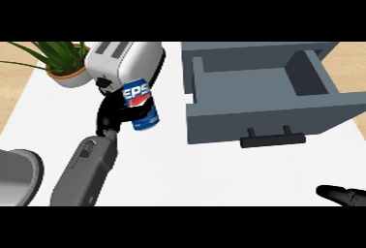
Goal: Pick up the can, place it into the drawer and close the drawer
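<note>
nearest, at the bottom right edge, only the fingertips of the right hand point(343, 195) poke into view, dark against the white counter point(214, 174); whether its fingers are spread or curled cannot be told from what shows. at the bottom left edge sits part of a grey metal pot point(16, 175), cut off by the frame.

just right of the pot, the grey left forearm point(84, 170) rises from the lower edge and slants up and to the right. at its end the left hand point(114, 109) is curled round the can point(141, 104), fingers and thumb clamped on its left side. the can is blue with white letters and a red and white mark, and it tilts slightly, its top leaning left. it is held left of centre, well apart from the drawer.

right of centre, the grey drawer point(265, 114) stands pulled out toward the near side, its inside open to view, with a dark handle point(273, 139) on its front. behind it is the grey cabinet point(257, 51) it slides from.

farther back on the left, a white toaster point(125, 58) stands just behind the can and hand. at the far left corner, a green plant point(53, 53) in a brown pot sits beside the toaster.
</note>
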Robot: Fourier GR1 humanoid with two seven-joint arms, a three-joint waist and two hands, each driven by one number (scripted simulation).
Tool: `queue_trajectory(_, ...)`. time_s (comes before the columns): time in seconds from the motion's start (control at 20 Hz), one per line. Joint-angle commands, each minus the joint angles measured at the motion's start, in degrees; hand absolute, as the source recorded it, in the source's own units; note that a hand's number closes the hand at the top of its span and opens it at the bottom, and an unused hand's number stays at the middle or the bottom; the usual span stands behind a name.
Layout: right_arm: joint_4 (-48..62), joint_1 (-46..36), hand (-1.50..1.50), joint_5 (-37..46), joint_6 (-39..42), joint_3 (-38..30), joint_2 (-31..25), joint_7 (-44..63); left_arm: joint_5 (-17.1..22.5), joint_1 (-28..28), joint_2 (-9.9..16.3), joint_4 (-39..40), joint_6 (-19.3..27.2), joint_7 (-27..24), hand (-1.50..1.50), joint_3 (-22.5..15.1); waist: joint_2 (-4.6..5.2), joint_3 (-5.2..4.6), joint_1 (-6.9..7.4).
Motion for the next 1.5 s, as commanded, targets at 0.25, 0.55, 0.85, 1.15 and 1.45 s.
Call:
queue_trajectory(0.25, 1.0, -2.1, -1.50, 0.2, 0.3, 1.4, -0.2, 0.1, -5.0, -19.3, -3.5, -9.8, 3.7, 6.3, 1.50, -7.3, 0.07, 0.40, -4.64)
queue_trajectory(0.55, 0.7, -4.0, -1.50, -0.1, -0.4, -0.3, -1.5, 1.0, -5.0, -42.1, -3.8, 1.5, 10.8, 16.4, 1.50, -10.0, 1.63, 0.13, -2.98)
queue_trajectory(0.85, 0.2, -5.4, -1.50, -1.0, -1.0, -1.3, -2.4, 3.1, -0.2, -52.5, -3.8, 14.1, 18.5, 14.1, -1.50, -12.5, 1.91, 0.10, -2.08)
queue_trajectory(1.15, -2.0, -6.6, -1.50, 3.9, 0.3, -0.1, -5.9, 2.3, 4.4, -56.4, -3.8, 21.8, 19.5, 8.3, -1.50, -11.7, 2.78, 0.12, -3.22)
queue_trajectory(1.45, 0.3, -10.6, -1.50, 10.6, 2.5, 3.0, -10.0, -1.3, 10.8, -59.3, -3.8, 24.4, 19.6, 5.9, -1.50, -11.5, 2.78, 0.09, -2.37)
